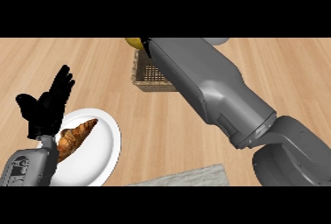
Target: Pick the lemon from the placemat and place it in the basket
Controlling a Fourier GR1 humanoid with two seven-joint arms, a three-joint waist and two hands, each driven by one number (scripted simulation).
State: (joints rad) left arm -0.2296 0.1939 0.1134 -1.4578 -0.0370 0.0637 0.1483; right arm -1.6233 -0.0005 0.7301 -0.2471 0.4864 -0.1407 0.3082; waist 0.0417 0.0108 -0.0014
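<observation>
The yellow lemon (pixel 133 42) shows at the picture's top edge, just beyond the far left corner of the wicker basket (pixel 150 78). My right forearm reaches diagonally over the basket and hides most of it. Of my right hand (pixel 146 45) only a black sliver shows, right against the lemon, which it holds. The grey placemat (pixel 187 177) lies at the near edge with nothing on its visible part. My left hand (pixel 47 107) rests open at the left, fingers up.
A white plate (pixel 103 148) with a croissant (pixel 76 136) sits at the near left, partly under my left hand. Bare wooden counter lies between the plate, the placemat and the basket, and to the right.
</observation>
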